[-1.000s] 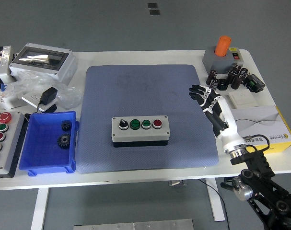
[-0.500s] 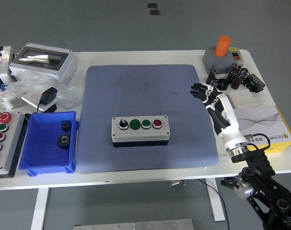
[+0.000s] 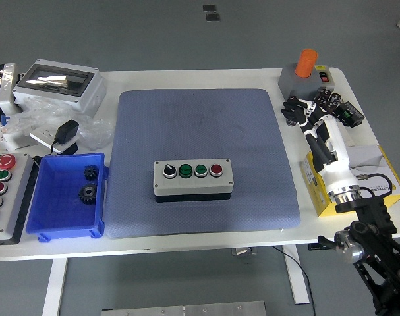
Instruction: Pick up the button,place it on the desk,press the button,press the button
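The right hand point(image 3: 304, 112) sits over the right part of the bench point(image 3: 206, 78), just off the right edge of the blue mat point(image 3: 206, 125) and near the grey base with the orange cap point(image 3: 304, 74) at the far right corner. Its fingers appear loosely spread and point toward the far left, and nothing is seen in their hold; the dark fingers overlap dark parts behind them, so the exact spread is hard to confirm. The button box point(image 3: 193, 179), a grey housing with a selector knob, two green caps and one red cap in a row, stands flat on the near half of the mat, well apart from the hand and to its left. Judged from this layout, the box is already set down, and the step in hand is most likely one of the presses, or the interval around them. The next move would call for the hand to travel left and toward the near side across the mat, lower over the chosen cap and extend one finger to bear straight down without shifting the housing. Which cap is intended cannot be told. The left arm is not visible. A second button panel point(image 3: 3, 191) at the left edge is cut off by the frame, and the small dark items beside the hand cannot be identified.
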Robot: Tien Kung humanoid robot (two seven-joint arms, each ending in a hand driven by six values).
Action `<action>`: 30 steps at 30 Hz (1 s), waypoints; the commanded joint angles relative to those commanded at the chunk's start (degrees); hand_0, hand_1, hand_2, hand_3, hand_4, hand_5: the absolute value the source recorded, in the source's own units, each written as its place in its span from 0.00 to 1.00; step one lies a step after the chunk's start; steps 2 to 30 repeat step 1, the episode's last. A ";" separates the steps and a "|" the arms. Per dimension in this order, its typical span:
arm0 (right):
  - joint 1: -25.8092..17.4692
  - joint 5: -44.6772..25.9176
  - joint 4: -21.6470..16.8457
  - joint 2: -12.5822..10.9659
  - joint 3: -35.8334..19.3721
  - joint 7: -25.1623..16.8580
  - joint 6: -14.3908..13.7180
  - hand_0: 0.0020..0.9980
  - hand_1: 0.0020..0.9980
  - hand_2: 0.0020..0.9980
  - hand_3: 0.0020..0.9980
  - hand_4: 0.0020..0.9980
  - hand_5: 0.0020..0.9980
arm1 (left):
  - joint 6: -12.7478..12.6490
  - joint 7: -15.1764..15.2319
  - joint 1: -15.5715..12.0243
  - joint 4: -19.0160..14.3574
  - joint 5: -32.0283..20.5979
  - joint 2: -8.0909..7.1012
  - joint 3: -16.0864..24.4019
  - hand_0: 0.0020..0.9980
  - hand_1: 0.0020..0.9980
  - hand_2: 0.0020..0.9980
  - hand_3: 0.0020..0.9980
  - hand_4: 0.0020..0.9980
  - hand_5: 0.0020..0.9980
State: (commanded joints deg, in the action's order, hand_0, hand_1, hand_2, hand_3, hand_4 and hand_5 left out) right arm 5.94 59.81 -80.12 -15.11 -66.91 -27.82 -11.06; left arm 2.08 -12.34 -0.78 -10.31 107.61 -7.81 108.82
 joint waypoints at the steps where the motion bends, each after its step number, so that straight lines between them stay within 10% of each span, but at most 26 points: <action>1: -0.17 0.09 -0.17 0.05 -0.48 0.06 0.01 0.76 0.70 0.71 0.67 0.86 0.66 | -0.09 0.04 0.07 0.00 -0.43 0.03 -0.16 0.68 0.68 0.60 0.66 0.73 0.33; 30: -0.17 0.09 -0.17 0.05 -0.48 0.06 0.01 0.76 0.70 0.71 0.67 0.86 0.66 | -0.09 0.04 0.07 0.00 -0.43 0.03 -0.16 0.68 0.68 0.60 0.66 0.73 0.33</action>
